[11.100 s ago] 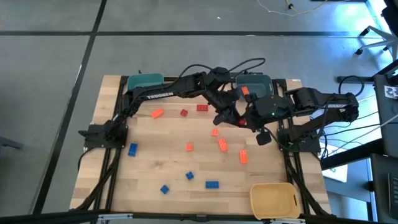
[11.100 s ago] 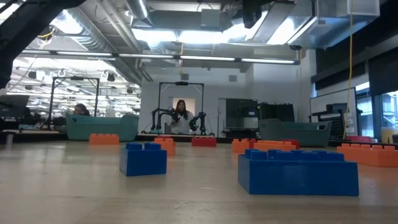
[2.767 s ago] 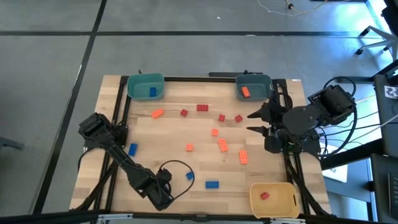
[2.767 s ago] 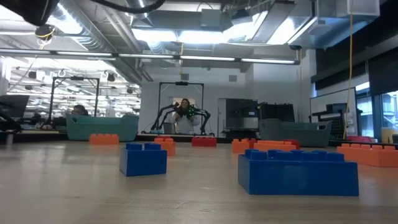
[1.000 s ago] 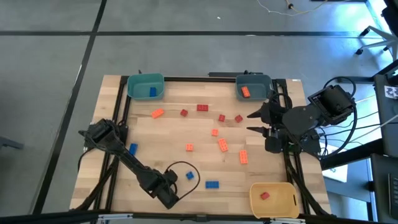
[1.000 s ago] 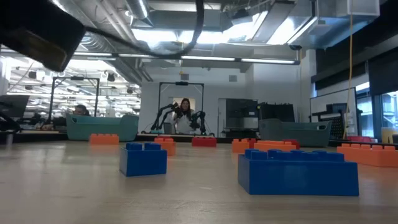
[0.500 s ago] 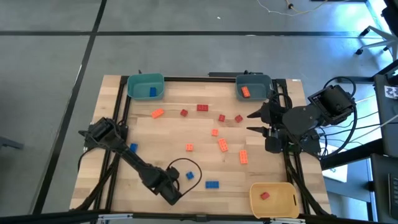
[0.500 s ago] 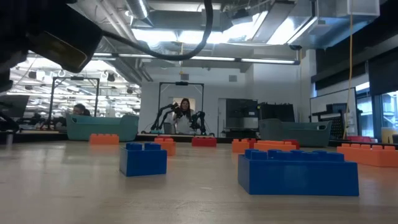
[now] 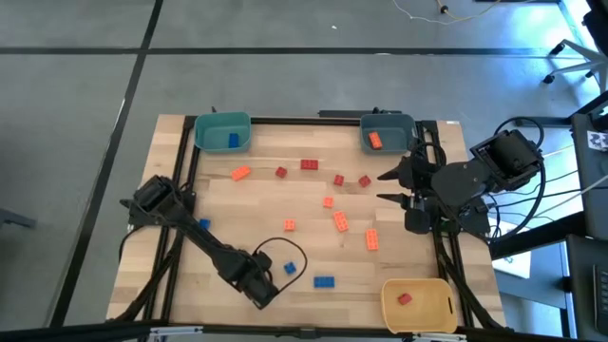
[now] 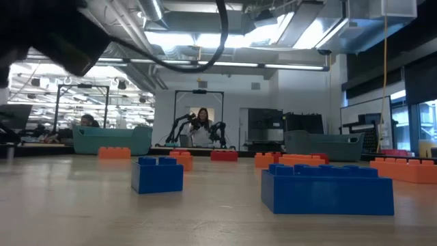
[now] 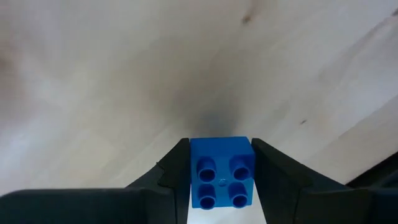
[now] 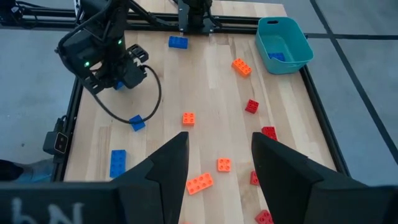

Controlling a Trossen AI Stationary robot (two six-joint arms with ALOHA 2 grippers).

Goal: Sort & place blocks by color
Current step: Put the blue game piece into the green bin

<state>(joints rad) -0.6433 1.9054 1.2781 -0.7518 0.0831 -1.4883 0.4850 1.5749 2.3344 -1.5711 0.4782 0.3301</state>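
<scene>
Blue, stiff, light and slick-sided, a square block [image 11: 221, 180] sat clamped by its flat sides in the left pincer [image 9: 264, 289] near the desk's [image 9: 285, 199] front edge, while the right pincer [image 9: 391, 186] waited open at the right edge.

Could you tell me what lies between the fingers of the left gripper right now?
A small blue block, studs facing the camera, sits between the left gripper's two dark fingers, which touch its sides. The left wrist view shows this, with bare wooden table beyond it.
</scene>
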